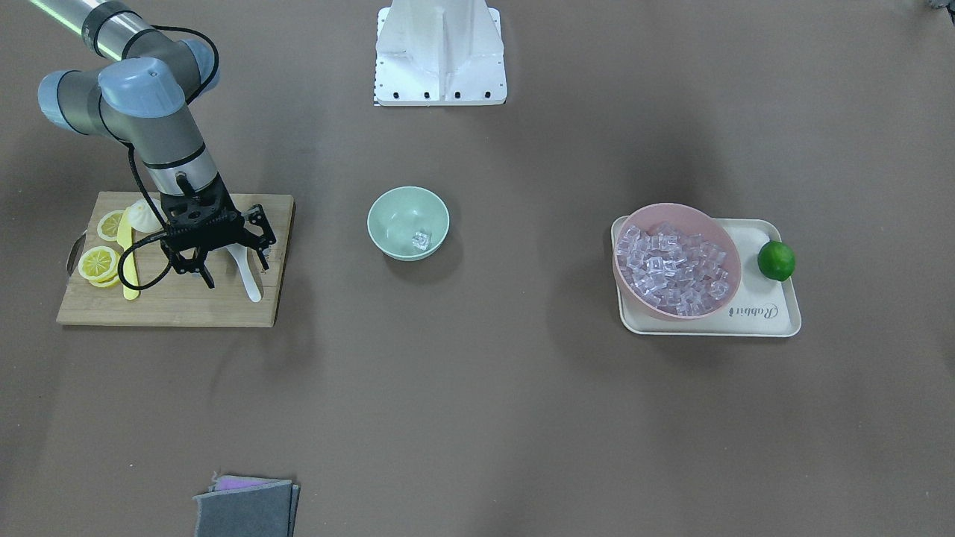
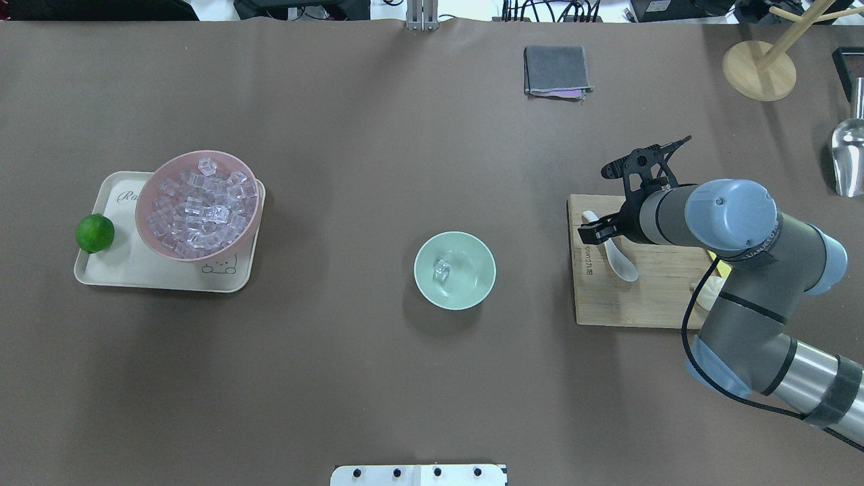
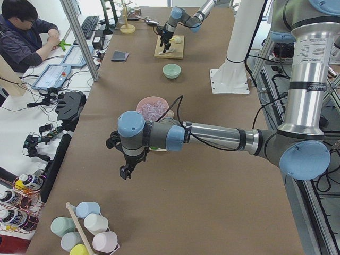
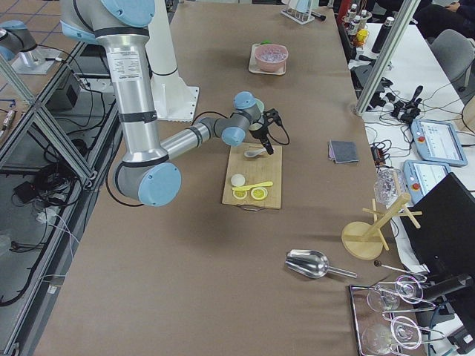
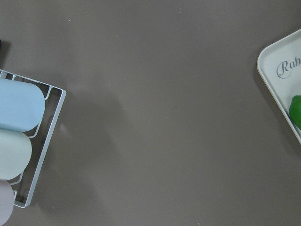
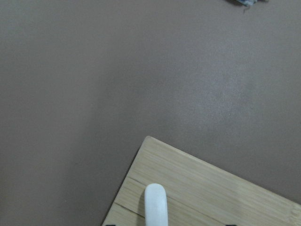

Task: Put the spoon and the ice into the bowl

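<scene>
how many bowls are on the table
2. The mint-green bowl sits mid-table with one ice cube inside; the pink bowl stands on the cream tray beside the lime.

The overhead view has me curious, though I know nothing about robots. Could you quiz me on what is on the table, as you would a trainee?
1. True or false: an ice cube already lies in the mint-green bowl.
2. The white spoon lies on: A) the wooden cutting board; B) the folded grey cloth; C) the bare tabletop.
3. Which fruit sits on the tray beside the pink bowl?

Key: 1 true; 2 A; 3 a lime.
</scene>
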Tool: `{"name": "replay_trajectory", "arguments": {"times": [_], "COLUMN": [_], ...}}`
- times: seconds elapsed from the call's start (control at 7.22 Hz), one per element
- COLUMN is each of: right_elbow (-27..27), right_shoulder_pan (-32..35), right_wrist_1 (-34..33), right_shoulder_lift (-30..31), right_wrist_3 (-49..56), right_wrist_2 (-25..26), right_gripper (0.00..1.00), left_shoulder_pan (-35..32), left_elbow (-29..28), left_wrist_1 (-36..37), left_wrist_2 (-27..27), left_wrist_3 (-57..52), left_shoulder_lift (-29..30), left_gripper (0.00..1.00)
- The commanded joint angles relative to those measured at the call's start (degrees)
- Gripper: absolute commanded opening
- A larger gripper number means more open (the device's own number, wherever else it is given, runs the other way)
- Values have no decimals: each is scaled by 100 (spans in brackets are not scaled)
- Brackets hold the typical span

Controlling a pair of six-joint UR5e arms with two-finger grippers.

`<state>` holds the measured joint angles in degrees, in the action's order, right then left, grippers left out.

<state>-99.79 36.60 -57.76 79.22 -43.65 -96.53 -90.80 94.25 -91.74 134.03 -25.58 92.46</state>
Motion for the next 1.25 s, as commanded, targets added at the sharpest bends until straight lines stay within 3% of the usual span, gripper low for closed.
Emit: {"name": "replay_trajectory", "arguments": {"times": [0.0,0.55,0.69,0.83,0.97,1.11], "right_elbow": [21,56,56,56,56,30], "right_shoulder_pan": [-48,-118,-127,-127,-127,-127], "right_wrist_1": [72,72,64,55,55,55], "right_shoulder_lift": [14,23,32,32,32,41], "right_wrist_3": [-160,-161,-161,-161,-161,-161], "right_wrist_2": [3,12,12,12,20,47], "right_gripper": [68,65,54,23,0,0], "left_shoulder_pan": [1,1,1,1,1,1], "left_elbow": [-20,-29,-29,-29,-29,-29], "left_wrist_1": [-2,-2,-2,-2,-2,-2], "left_wrist_2": [9,9,9,9,9,18], "left_wrist_3": [-9,-9,-9,-9,0,-9], "left_shoulder_lift": [0,0,0,0,0,0], "left_gripper": [98,98,98,98,98,98]}}
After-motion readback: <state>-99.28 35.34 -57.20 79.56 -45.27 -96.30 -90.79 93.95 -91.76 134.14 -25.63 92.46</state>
